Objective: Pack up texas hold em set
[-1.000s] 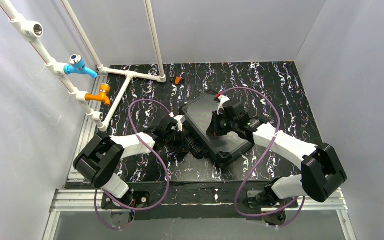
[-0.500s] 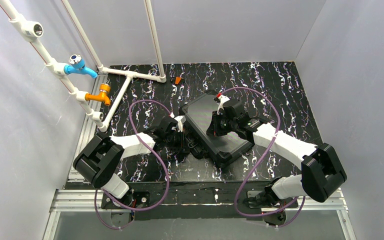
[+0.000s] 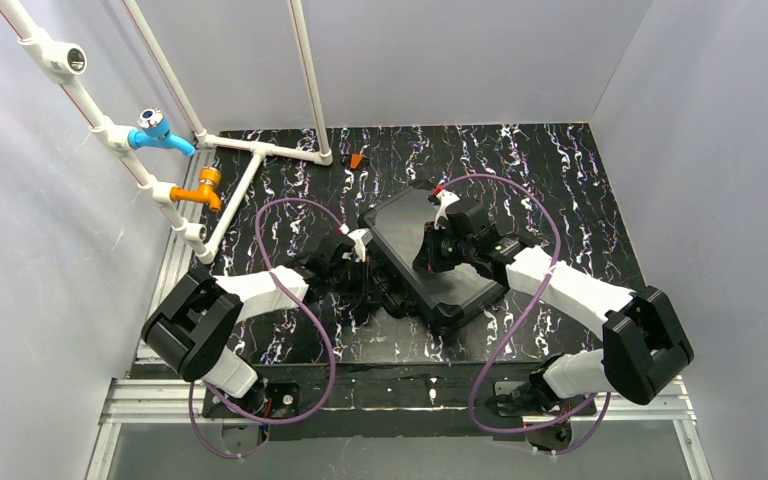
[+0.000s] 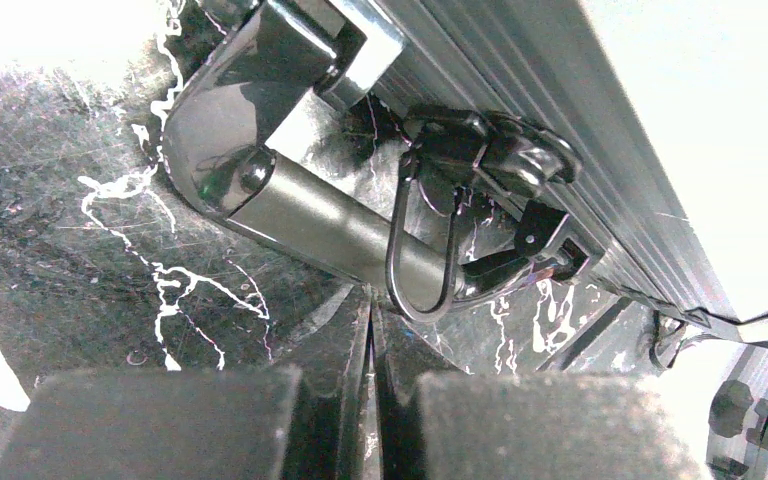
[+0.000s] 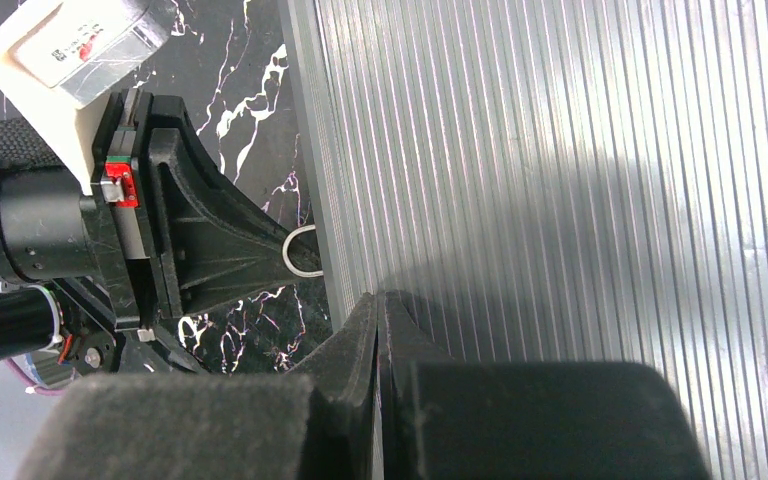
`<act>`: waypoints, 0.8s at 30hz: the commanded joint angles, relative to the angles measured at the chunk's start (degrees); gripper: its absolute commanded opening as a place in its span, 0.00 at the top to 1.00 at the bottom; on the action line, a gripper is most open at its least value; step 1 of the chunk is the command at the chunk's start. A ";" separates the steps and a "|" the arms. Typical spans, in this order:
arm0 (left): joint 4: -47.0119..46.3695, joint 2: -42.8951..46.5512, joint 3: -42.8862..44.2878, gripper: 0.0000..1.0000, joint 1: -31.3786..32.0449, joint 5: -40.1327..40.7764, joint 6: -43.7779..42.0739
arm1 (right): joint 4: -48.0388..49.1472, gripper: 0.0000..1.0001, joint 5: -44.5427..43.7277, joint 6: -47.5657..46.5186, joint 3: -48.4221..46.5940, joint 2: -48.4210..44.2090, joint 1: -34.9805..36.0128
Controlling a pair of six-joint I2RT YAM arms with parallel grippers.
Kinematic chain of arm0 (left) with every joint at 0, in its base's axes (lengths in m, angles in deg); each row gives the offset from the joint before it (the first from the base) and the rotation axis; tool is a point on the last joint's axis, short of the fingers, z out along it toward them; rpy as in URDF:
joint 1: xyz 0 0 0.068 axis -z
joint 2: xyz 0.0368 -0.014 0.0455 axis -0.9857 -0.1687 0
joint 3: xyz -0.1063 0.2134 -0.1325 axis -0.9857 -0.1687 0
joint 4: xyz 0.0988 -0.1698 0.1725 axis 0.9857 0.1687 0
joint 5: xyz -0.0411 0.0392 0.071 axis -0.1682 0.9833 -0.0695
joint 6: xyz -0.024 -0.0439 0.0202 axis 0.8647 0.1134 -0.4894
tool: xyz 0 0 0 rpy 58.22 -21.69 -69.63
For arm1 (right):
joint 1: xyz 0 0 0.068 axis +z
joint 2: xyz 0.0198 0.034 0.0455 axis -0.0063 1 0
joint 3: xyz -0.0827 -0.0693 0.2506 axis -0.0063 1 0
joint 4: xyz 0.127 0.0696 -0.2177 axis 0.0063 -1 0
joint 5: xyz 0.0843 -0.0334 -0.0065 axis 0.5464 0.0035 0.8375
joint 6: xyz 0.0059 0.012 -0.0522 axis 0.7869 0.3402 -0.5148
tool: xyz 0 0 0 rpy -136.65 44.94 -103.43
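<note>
The texas hold em set is a black ribbed briefcase [image 3: 400,225], lid closed, lying askew in the middle of the marbled table. Its handle [image 4: 310,215] and a latch [image 4: 480,150] with a hanging wire loop [image 4: 422,270] run along the case's left side. My left gripper [image 4: 372,295] is shut and holds nothing, its tips right at the handle beside the loop. In the top view the left gripper [image 3: 365,275] is at the case's left edge. My right gripper [image 5: 380,300] is shut and empty, its tips on the ribbed lid [image 5: 560,180] near that edge, seen from above at the right gripper [image 3: 430,262].
A white pipe frame stands at the back left with a blue valve [image 3: 155,130] and an orange valve [image 3: 205,185]. A small orange piece [image 3: 357,160] lies at the back of the table. Grey walls close in three sides.
The left arm's elbow has drifted slightly left while its gripper stays at the case's side. The right arm and the case have not moved.
</note>
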 commanded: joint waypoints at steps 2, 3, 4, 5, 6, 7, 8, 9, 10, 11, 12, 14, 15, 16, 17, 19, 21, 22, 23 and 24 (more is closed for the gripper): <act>0.09 2.89 1.89 1.00 0.26 -1.09 0.19 | -12.48 0.97 -4.92 -2.89 3.83 3.96 -0.14; 0.11 2.92 1.98 1.00 0.24 -1.12 0.15 | -12.48 0.97 -4.92 -2.88 3.92 3.92 -0.14; 0.12 2.91 2.05 1.00 0.28 -1.12 0.19 | -12.52 0.97 -4.91 -2.88 3.92 3.93 -0.20; 0.07 2.82 2.21 1.00 0.18 -1.14 0.19 | -12.49 0.97 -4.91 -2.90 3.92 3.88 -0.14; 0.11 2.74 2.36 1.00 0.22 -1.20 0.19 | -12.48 0.97 -4.91 -2.83 3.92 3.89 -0.17; 0.07 2.71 2.49 1.00 0.26 -1.22 0.19 | -12.56 0.97 -4.91 -2.90 3.92 3.85 -0.18; 0.04 2.67 2.59 1.00 0.22 -1.22 0.19 | -12.57 0.97 -4.87 -2.90 3.92 3.83 -0.16; 0.03 2.48 2.82 1.00 0.19 -1.23 0.19 | -12.51 0.97 -4.91 -2.88 3.92 3.83 -0.14; 0.03 2.22 3.12 1.00 0.27 -1.16 0.19 | -12.48 0.97 -4.84 -2.83 4.00 3.83 -0.15; 0.03 2.07 3.44 1.00 0.26 -1.14 0.15 | -12.40 0.97 -4.83 -2.88 4.01 3.86 -0.14; 0.03 1.71 3.76 1.00 0.21 -1.18 0.19 | -12.39 0.97 -4.83 -2.85 4.09 3.91 -0.14; -0.01 1.05 4.60 1.00 0.29 -1.22 0.14 | -12.31 0.97 -4.66 -2.80 4.10 4.00 -0.16; 0.03 0.74 5.03 1.00 0.32 -1.27 0.19 | -12.23 0.97 -4.61 -2.81 4.10 4.04 -0.16; 0.03 0.35 5.43 1.00 0.30 -1.31 0.12 | -12.22 0.97 -4.65 -2.82 4.12 4.09 -0.14; 0.03 -0.03 5.84 1.00 0.26 -1.36 0.11 | -12.22 0.97 -4.65 -2.82 4.18 4.09 -0.16; 0.02 -0.82 6.68 1.00 0.25 -1.55 0.06 | -12.15 0.97 -4.65 -2.82 4.26 4.18 -0.14; -0.03 -1.58 7.65 1.00 0.36 -1.81 0.02 | -12.05 0.97 -4.65 -2.77 4.40 4.26 -0.14; -0.05 -2.04 7.96 1.00 0.41 -1.96 0.02 | -12.00 0.97 -4.65 -2.78 4.44 4.36 -0.14; -0.05 -2.31 8.23 1.00 0.42 -2.01 0.02 | -11.96 0.97 -4.57 -2.80 4.49 4.36 -0.14; -0.05 -2.59 8.38 1.00 0.42 -2.02 -0.05 | -11.95 0.97 -4.56 -2.82 4.53 4.40 -0.16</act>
